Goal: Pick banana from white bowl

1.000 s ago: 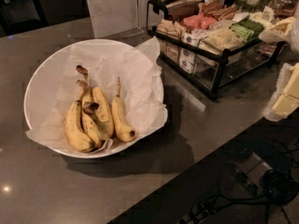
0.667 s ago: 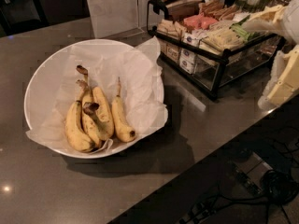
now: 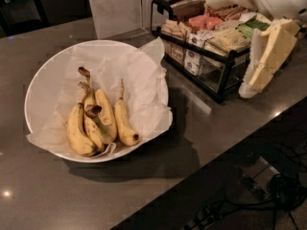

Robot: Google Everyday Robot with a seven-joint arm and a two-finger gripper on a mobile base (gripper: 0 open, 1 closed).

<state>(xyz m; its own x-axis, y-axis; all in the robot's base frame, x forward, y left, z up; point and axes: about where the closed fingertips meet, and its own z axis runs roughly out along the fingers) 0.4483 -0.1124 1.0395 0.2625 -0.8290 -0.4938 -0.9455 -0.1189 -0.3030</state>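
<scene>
camera view is showing gripper [image 3: 254,80] hanging by snack rack [image 3: 216,56], fully open; rightmost banana [image 3: 123,121] in white bowl [image 3: 43,75] is looking soft, light, so grasping mid-body

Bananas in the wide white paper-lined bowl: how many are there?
4. Three spotted yellow bananas lie bunched front-left in the white bowl; one lies apart, right of them. Others may hide beneath. The gripper hangs far right.

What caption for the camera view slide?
Pincer at right by the snack rack, apart from bananas in the paper-lined white bowl on the counter.
</scene>
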